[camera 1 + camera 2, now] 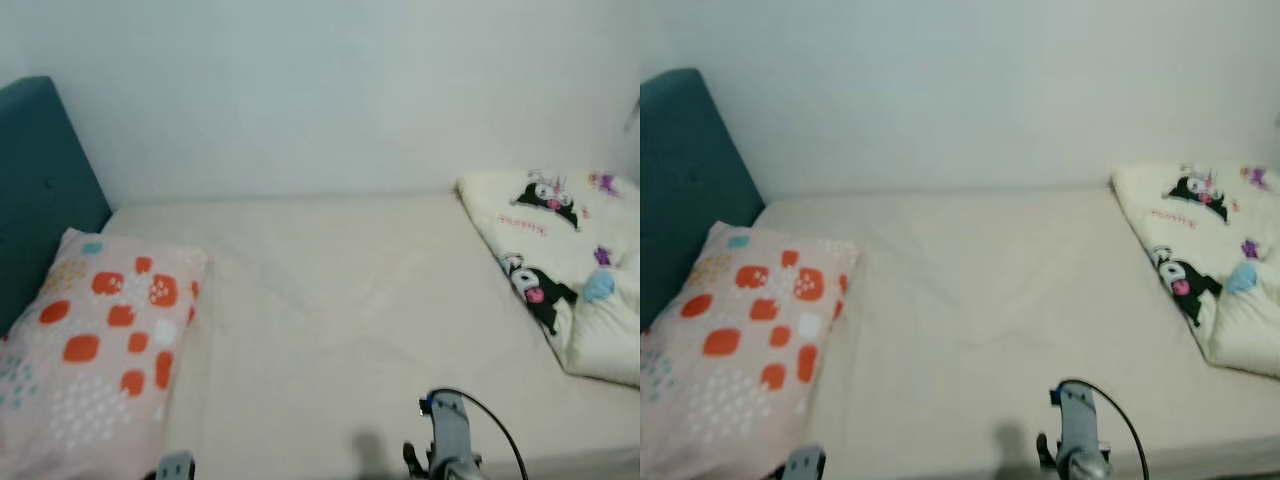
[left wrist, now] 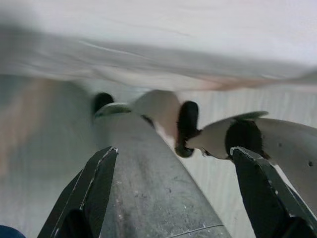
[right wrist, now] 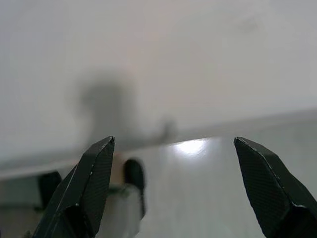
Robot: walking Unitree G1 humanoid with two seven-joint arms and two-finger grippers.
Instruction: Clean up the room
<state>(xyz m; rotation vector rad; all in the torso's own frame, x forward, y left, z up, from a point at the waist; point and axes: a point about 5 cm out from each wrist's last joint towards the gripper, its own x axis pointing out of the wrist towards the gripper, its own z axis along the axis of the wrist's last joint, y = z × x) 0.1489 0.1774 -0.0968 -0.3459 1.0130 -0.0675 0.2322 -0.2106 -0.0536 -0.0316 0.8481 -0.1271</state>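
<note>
— Cream cotton is spread across the middle of the frame, the sheet of a bed; what is meant to be handled?

— Most likely the folded quilt at the right edge, printed with black cartoon figures, and the pillow with orange blotches at the lower left, lying against the teal headboard; both are judged soft, light and floppy; nothing fragile is seen.

— Where should hold be taken?

— The quilt is best pinched at a folded edge or corner, where several layers bunch; a grip on a single layer is likely to let it unfold and drag; the pillow is best taken at a corner seam.

— And the grippers?

— The right gripper is spread wide and empty, low at the near edge of the bed; the left gripper is likewise parted, nothing held, pointed down past the robot's own leg towards the floor.

— What is hard to make out?

— The quilt is cut off at the right frame edge, so its full extent is unknown; the pillow is cropped at the lower left; both wrist views are blurred; the dark shapes on the floor cannot be identified.
</note>
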